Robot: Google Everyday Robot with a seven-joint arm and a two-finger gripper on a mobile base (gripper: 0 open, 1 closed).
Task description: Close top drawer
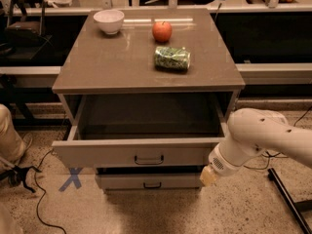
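Note:
The top drawer of the grey-brown cabinet stands pulled out, and its deep grey interior looks empty. Its small dark handle sits at the centre of the flat front panel. My gripper is at the end of the white arm. It is low at the right end of the drawer front, just below the panel's right corner. Its white body and pale tip show.
On the cabinet top are a white bowl, a red apple and a green can. A lower drawer sits shut beneath. A blue X tape mark and cables lie on the floor at left.

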